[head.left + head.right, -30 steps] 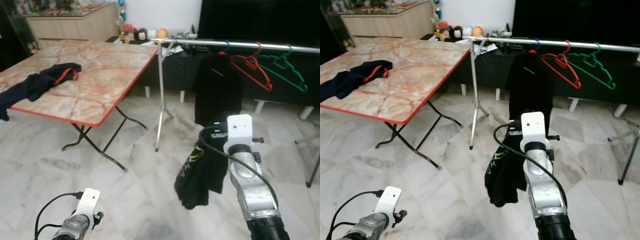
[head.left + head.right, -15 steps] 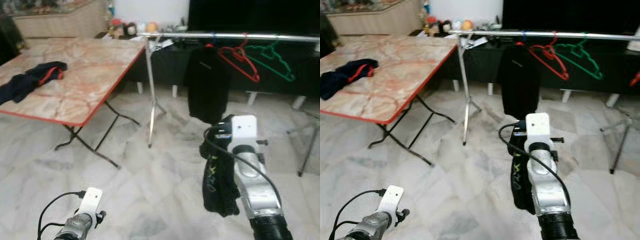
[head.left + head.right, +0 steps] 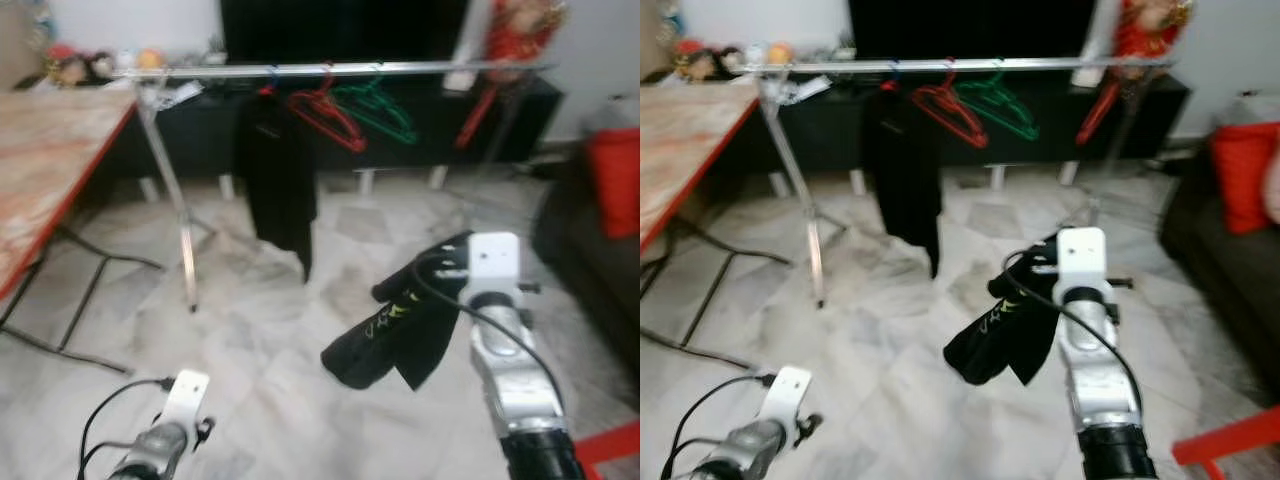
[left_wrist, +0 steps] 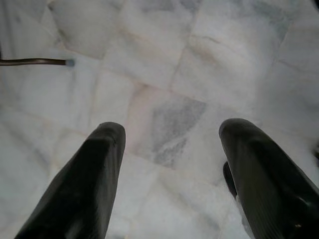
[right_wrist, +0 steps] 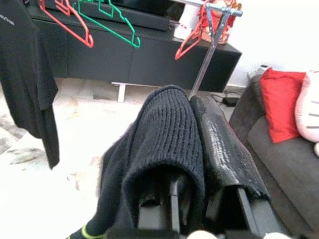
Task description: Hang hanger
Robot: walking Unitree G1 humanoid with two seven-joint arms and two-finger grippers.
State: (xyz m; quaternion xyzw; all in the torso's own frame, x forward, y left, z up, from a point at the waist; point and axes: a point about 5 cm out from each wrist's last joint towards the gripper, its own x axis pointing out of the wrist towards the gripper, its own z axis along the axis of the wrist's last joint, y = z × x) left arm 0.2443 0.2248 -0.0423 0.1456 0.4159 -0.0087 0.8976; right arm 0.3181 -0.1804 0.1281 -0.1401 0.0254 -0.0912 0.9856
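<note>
Marble-tiled floor, pale grey with veining; a black TV cabinet runs along the back wall. A silver clothes rail crosses the upper part of the frame on a tripod leg at upper left. Hanging on it: a black T-shirt left of centre, then a red hanger and a green hanger just beside each other, both empty. More red hangers dangle at the rail's far right end. Edge of a red-rimmed marble table at left; dark sofa with a red cushion at right.

Right gripper, lower right of centre in the head views, is closed on a black knit garment with yellow-green lettering; the cloth wraps over one finger and droops to the lower left, clear of the floor. No hanger is visible inside the garment.

Left gripper, bottom left, hangs low over the tiles, fingers wide apart, holding nothing.
</note>
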